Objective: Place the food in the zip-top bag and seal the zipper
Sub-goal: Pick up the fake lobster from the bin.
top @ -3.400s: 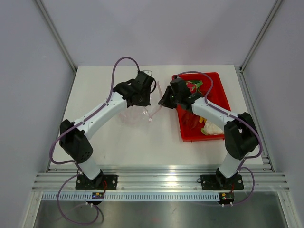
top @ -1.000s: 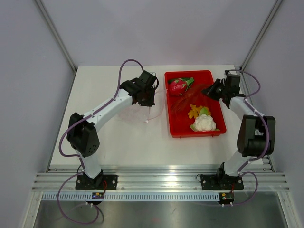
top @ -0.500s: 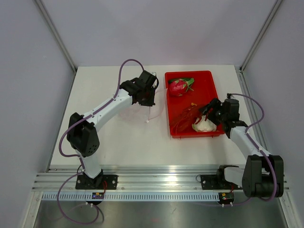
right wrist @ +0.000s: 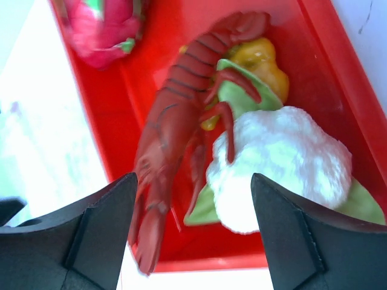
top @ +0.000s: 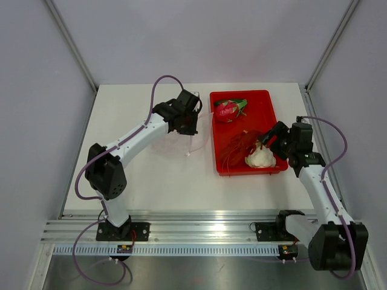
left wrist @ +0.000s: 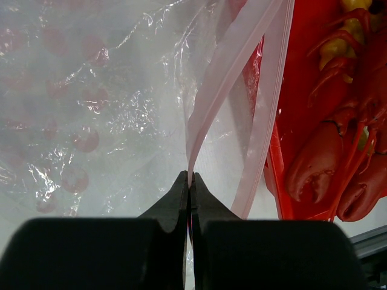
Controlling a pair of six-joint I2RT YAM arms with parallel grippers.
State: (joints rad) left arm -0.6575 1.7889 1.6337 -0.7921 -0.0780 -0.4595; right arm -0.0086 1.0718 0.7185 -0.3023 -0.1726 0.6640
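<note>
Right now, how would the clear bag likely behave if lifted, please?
Probably floppy and light: the bag is thin, crinkled film. The left gripper, shut on only its zipper strip, may let the rest sag.

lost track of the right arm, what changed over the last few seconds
The right claw moved away from the zip-top bag, swung out right, then came back over the near end of the red tray. It now hovers open above the cauliflower. The tray slid slightly left. The left claw stayed shut on the zipper.
</note>
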